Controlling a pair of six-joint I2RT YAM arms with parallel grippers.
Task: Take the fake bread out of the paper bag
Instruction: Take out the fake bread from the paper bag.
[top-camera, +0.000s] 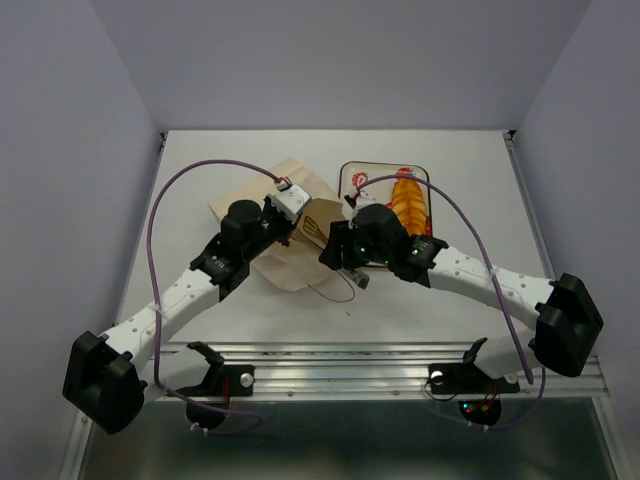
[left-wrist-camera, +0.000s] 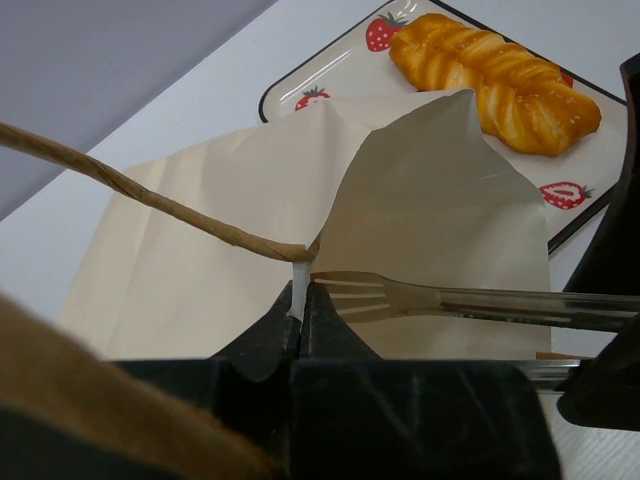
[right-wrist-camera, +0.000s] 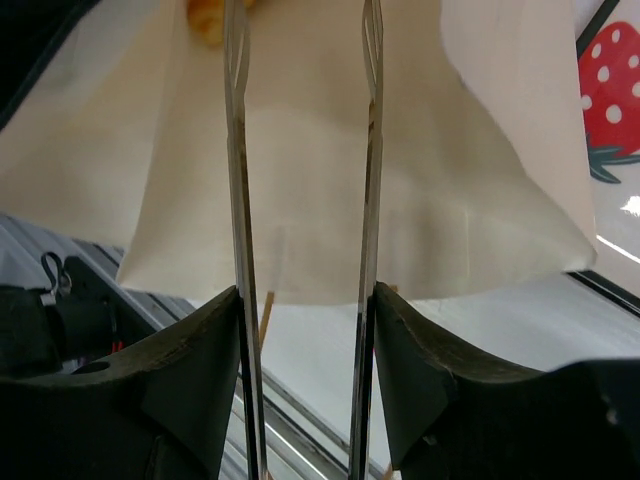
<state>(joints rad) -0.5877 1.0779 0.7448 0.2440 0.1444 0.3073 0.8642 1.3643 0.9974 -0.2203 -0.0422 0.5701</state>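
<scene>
The cream paper bag lies on the table with its mouth toward the centre. My left gripper is shut on the bag's mouth edge and holds it up and open. My right gripper, part open, holds a pair of metal tongs, whose two arms stand apart and reach toward the bag. A forked tong tip shows at the bag's mouth. A bit of orange pastry shows at the far end. The long ridged loaf lies on the strawberry-print tray. The other pastries are hidden.
The tray with the loaf sits just right of the bag. A cord handle stretches across the left wrist view; another loop lies in front of the bag. The metal rail runs along the near edge.
</scene>
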